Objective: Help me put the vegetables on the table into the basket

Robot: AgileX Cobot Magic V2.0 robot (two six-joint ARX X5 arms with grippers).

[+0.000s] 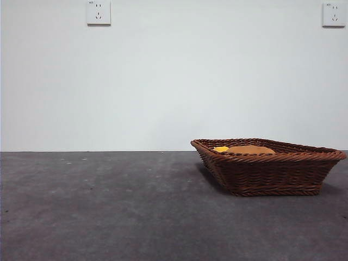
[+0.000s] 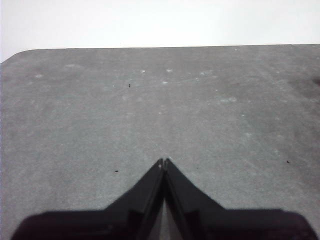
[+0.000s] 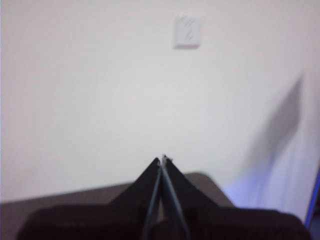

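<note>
A plain white wall (image 1: 174, 81) fills the upper half of the front view, with two white power sockets, one socket (image 1: 98, 12) high toward one side and another socket (image 1: 333, 14) near the far corner. Below it stretches the counter (image 1: 98, 206), a dark grey, mottled matte surface with nothing lying loose on it in any view, which suggests the gathering job is finished or close to it. Toward one side of the counter sits the basket (image 1: 272, 174), a shallow, wide, dark brown wicker tray with a braided rim and sloping sides; its low walls let things be dropped in from above and keep them from rolling off. Inside it, just showing above the rim, is the rounded tan-brown top of the potato (image 1: 251, 149), and touching it on one side a small patch of yellow, the corn cob (image 1: 221, 148). The eggplant cannot be seen; it may lie lower in the basket behind the rim, but the pictures do not show that. Neither arm appears in the front view, so both seem clear of the basket, though only the left one is still. In the left wrist view the left tool (image 2: 164, 161) hovers over bare counter with its two black jaws pressed together at the tips, holding nothing. In the right wrist view the right tool (image 3: 163, 159) is raised and faces the wall, its jaws likewise closed tip to tip and empty, still on the move rather than at rest.
</note>
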